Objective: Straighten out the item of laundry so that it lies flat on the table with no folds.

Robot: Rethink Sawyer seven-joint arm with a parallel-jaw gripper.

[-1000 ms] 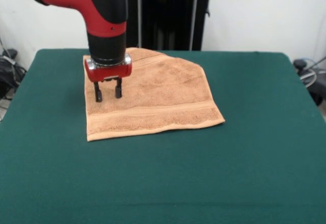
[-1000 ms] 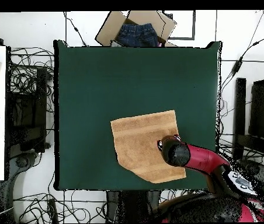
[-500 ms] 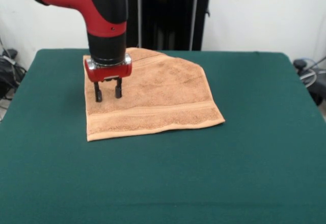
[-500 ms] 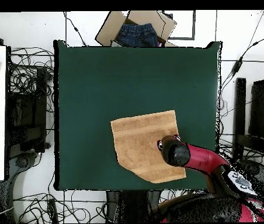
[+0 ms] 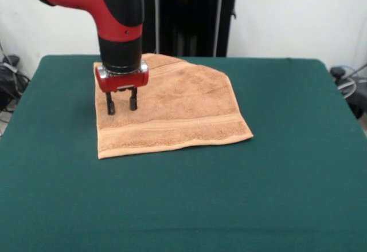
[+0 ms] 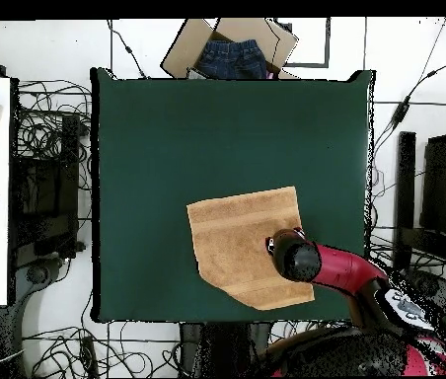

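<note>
The orange-tan towel, the item of laundry point(image 5: 172, 106), lies on the dark green table point(image 5: 287, 166) with a woven band near its front edge. Its far right corner is cut off at a slant, as if folded under. My gripper point(image 5: 121, 107) hangs open over the towel's left part, the two black fingertips point(image 5: 110, 110) just above or touching the cloth, with nothing between them. From overhead the towel point(image 6: 237, 242) sits toward the lower middle of the table point(image 6: 168, 148), and the arm's wrist covers the gripper over the towel's right side.
A cardboard box with blue jeans point(image 6: 229, 54) sits beyond the table's top edge in the overhead view. Cables lie on the floor around the table. A black stand point(image 5: 189, 17) rises behind the table.
</note>
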